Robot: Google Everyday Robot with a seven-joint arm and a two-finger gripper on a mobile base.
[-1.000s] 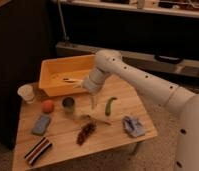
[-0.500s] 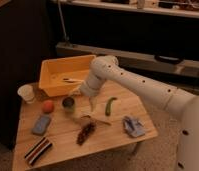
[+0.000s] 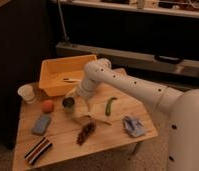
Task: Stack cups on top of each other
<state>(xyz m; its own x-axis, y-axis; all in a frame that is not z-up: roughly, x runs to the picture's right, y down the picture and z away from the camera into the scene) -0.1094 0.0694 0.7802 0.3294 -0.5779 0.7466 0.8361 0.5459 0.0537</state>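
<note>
Overall: one wooden counter [image 3: 110, 137] stood before a dark wall, and one white robot arm [image 3: 133, 87] reached over it from the picture's right.
Cups: two. One pale green cup [image 3: 68, 103] with a dark inside stood upright near the counter's middle. One white cup [image 3: 26, 93] stood upright at the left edge, well apart from it. Neither sat on the other.
Gripper: one gripper [image 3: 79, 100] hung just beside the pale green cup, fingers spread wide, holding nothing.
Other things: one yellow bin [image 3: 53, 89], one orange ball [image 3: 47, 105], one green pod [image 3: 110, 106], one blue sponge [image 3: 41, 124], one blue cloth [image 3: 133, 126], one striped block [image 3: 38, 150], one dark brown clump [image 3: 86, 132].
Change: the gripper had shifted toward the picture's left, nearer the pale green cup than half a second before. Both cups had stayed in place.
</note>
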